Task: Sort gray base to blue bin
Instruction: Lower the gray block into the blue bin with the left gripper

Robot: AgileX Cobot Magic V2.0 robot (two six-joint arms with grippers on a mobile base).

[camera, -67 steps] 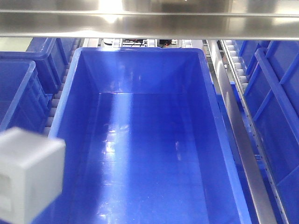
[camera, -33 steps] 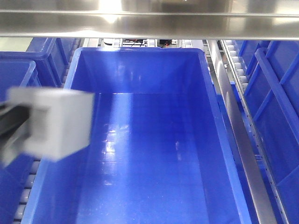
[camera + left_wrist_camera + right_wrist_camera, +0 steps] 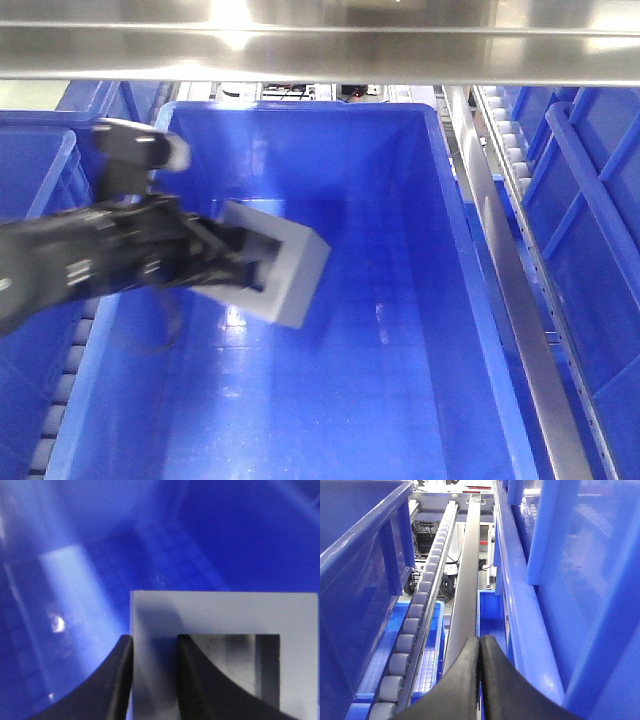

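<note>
The gray base hangs tilted in the air inside the blue bin, over its left half. My left gripper reaches in over the bin's left rim and is shut on the base's border. In the left wrist view the base fills the lower right, with its square recess showing. One finger is outside the border and one is inside the recess, so my left gripper pinches the wall. My right gripper is shut and empty, outside the bin, above a metal rail.
A steel beam crosses above the bin's far end. More blue crates stand at the left and right. Roller tracks and a metal rail run between the crates.
My left arm has carried the gray base from the lower left, outside the bin, up and right over the rim into the bin's left half.
</note>
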